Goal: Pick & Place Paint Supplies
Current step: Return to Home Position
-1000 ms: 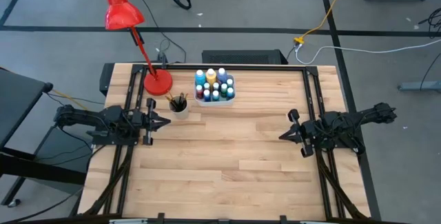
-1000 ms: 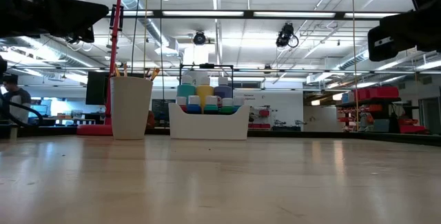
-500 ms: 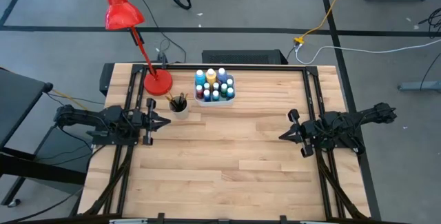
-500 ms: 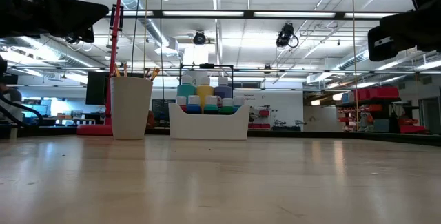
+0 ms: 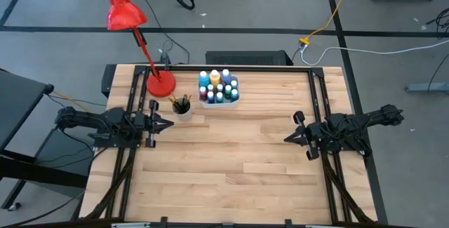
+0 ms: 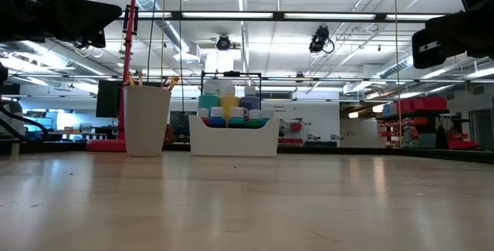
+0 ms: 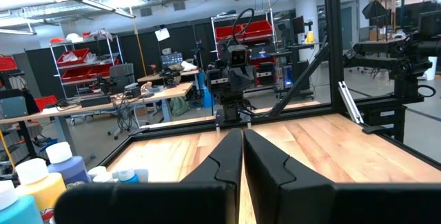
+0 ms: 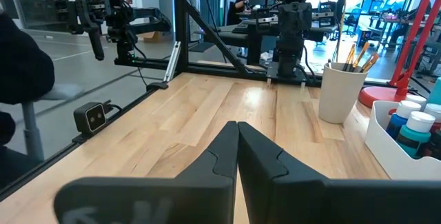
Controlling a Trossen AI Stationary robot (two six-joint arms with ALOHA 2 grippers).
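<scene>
High view gives you both arms parked at the sides of the table [image 5: 238, 161]. The left gripper [image 5: 168, 123] hangs over the left edge and points inward, just beside the white cup [image 5: 189, 114]. The right gripper [image 5: 289, 137] points in from the right side, well apart from the supplies.

Look at the left wrist view: its fingers [image 7: 224, 158] are pressed tip to tip with nothing between them. Same story on the right wrist view, where the fingers [image 8: 220, 151] meet in one closed seam, empty.

Now the supplies, all gathered toward the back left of the table. The paintbrushes [image 5: 182, 102] stand handle-up in the white cup (you can see their tips poking above the rim in the low view). Just beside the cup, on its right, the paint bottles [image 5: 217, 88] are packed upright in a white tray [image 5: 219, 104]: blue, teal, yellow and white caps are showing. The red desk lamp [image 5: 161, 84] has its round base close behind the cup, apart from it, with its shade leaning out past the table's back edge.
</scene>
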